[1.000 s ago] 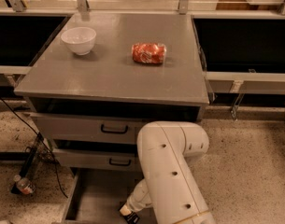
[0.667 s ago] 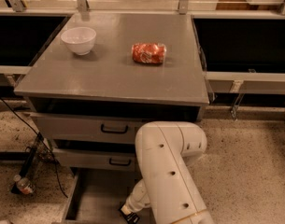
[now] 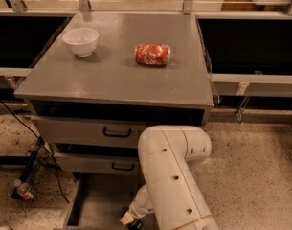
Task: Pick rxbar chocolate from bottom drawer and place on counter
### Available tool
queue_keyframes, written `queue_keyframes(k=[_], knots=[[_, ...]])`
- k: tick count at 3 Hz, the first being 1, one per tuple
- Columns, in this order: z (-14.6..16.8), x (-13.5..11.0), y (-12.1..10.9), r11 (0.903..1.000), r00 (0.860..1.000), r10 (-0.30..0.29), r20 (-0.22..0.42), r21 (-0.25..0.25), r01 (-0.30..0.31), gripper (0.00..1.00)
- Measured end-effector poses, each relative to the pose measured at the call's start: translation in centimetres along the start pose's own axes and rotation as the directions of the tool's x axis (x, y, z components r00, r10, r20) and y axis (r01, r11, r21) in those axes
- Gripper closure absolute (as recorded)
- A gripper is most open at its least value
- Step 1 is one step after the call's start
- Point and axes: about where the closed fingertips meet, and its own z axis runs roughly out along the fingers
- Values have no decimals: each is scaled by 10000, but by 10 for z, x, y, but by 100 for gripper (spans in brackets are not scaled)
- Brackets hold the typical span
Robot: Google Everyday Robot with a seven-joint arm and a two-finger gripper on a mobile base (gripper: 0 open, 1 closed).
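My white arm (image 3: 172,176) reaches down into the open bottom drawer (image 3: 95,202) at the lower edge of the camera view. The gripper (image 3: 131,222) sits low inside the drawer, just above the frame's bottom edge. The rxbar chocolate is hidden or out of view. Above the drawers, the grey counter (image 3: 117,75) carries a white bowl (image 3: 81,41) and a red-orange soda can (image 3: 152,54).
Two shallower grey drawers with black handles (image 3: 117,133) sit above the bottom drawer, both slightly pulled out. Black cables and a small bottle (image 3: 25,190) lie on the speckled floor at the left. Dark recessed bays flank the cabinet.
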Motion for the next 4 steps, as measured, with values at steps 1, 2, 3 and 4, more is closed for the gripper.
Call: queue_keyframes(k=[1, 2, 3, 4], knots=[[0, 0, 0, 10000, 10000, 0, 0, 0, 0, 24], [0, 0, 0, 10000, 10000, 0, 0, 0, 0, 25], [1, 0, 0, 10000, 10000, -7, -18, 6, 7, 34], [4, 0, 1, 10000, 10000, -43, -81, -12, 43, 33]])
